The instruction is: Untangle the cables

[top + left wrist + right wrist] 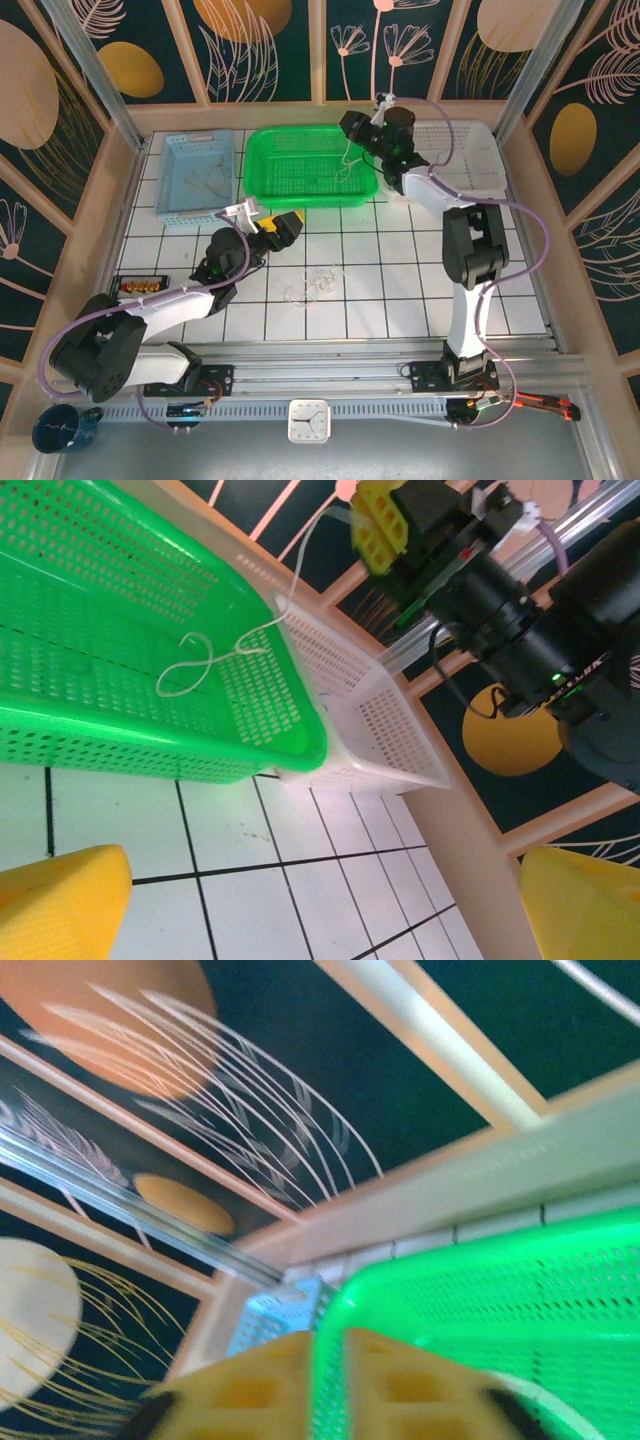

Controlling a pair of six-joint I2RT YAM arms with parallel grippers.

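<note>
A loose knot of thin pale cables (313,287) lies on the white tiles at mid-table. One whitish cable (200,665) curls on the floor of the green basket (150,750). Its upper end rises to the yellow fingers (378,530) of my right gripper (350,128), which hovers over the basket's back right corner. In the right wrist view that gripper (342,1370) shows a narrow gap with green mesh behind it and no cable inside. My left gripper (290,228) stands wide open just in front of the green basket, bare tile between its fingers (60,900).
A blue basket (197,136) at the back left holds more thin cables (205,180). A white basket (475,150) sits right of the green one. A battery holder (140,286) lies near the left wall. Wooden walls close in the table.
</note>
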